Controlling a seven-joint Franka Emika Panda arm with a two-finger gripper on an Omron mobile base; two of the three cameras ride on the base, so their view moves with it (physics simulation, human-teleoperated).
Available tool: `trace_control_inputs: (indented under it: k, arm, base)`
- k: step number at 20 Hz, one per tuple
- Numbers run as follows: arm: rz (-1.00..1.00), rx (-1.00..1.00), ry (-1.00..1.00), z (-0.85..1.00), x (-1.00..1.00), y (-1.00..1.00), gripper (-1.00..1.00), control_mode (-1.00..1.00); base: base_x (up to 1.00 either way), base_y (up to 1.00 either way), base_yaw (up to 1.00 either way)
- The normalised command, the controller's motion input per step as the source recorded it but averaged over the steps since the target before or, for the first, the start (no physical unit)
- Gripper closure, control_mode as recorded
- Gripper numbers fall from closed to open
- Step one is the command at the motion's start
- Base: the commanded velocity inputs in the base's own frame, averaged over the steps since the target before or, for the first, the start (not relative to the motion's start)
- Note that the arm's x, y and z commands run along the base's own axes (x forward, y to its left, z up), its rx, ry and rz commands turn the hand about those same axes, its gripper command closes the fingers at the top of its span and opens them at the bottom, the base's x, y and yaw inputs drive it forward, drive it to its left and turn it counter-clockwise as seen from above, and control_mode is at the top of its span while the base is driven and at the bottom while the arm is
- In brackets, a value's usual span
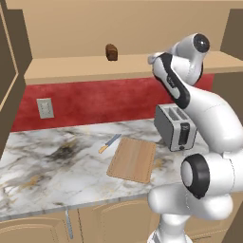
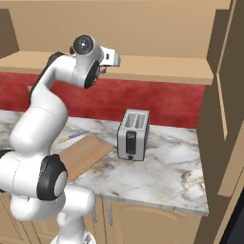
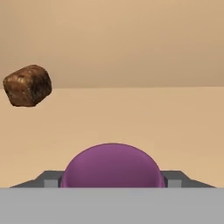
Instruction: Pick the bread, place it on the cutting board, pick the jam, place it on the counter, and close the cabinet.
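My pincer [image 3: 112, 183] seems clenched on the jam [image 3: 112, 165], though I cannot tell, and a loose hold could drop it short of the surface [image 1: 57, 161] below.

The arm [image 1: 209, 118] consists of smooth, glossy white rounded link housings. Black bands mark the joints (one wraps the elbow, one rings the lower shoulder disc). A dark circular cap closes the upper joint [image 2: 84, 45]. The wrist section ends in a light grey block.
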Motion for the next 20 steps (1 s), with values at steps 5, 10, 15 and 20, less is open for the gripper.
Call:
trace_control_inputs:
  k: [5, 10, 15, 20]
  arm:
    - [0.0, 0.03, -0.02, -0.11, -0.65, -0.38, 1.0, -1.0]
    - [0.0, 0.0, 0.0, -0.15, -0.71, -0.44, 1.0, -1.0]
    - [0.0, 0.0, -0.02, -0.28, -0.65, -0.45, 1.0, -1.0]
    - [0.0, 0.0, 0.0, -0.29, -0.56, -0.45, 1.0, -1.0]
  base:
    - [0.0, 0.0, 0.0]
    - [0.0, 0.0, 0.0]
    - [0.0, 0.0, 0.0]
    - [0.0, 0.0, 0.0]
